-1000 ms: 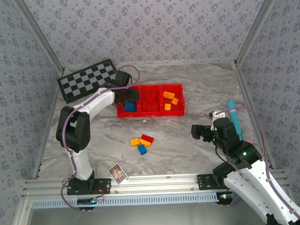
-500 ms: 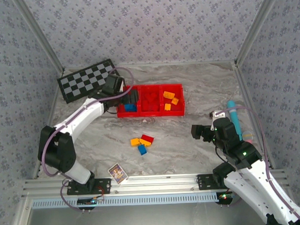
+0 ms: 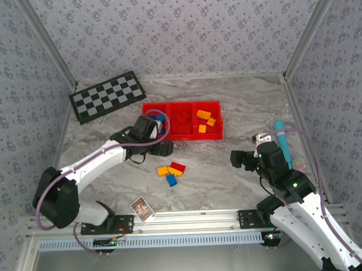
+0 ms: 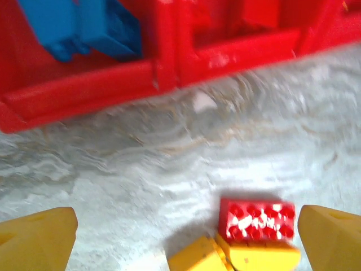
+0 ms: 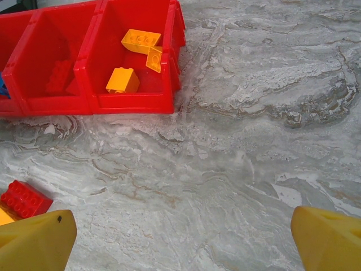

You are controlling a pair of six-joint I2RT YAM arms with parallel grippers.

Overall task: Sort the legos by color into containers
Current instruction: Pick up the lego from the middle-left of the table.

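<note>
Marbled bench [image 3: 239, 109]: left end effector [image 3: 163, 150] hovers wide open, empty, just beside loose legos [image 3: 172, 171], seemingly lining up a pick; right end effector [image 3: 236, 158] idles open.

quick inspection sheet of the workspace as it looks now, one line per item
surface: grey marbled tabletop, no spills seen
job's things: bright red three-compartment plastic tray holds blue bricks left, red bricks middle, orange-yellow bricks right; four loose bricks in front: two orange, one red, one blue
clutter: black-and-white checkerboard, small picture card, teal pen-like tube
grippers: left gripper open, empty, near the loose bricks; right gripper open, empty, over bare table
cables: purple cable runs along the left arm, loops at its wrist
surroundings: patterned walls, metal rail at near edge
</note>
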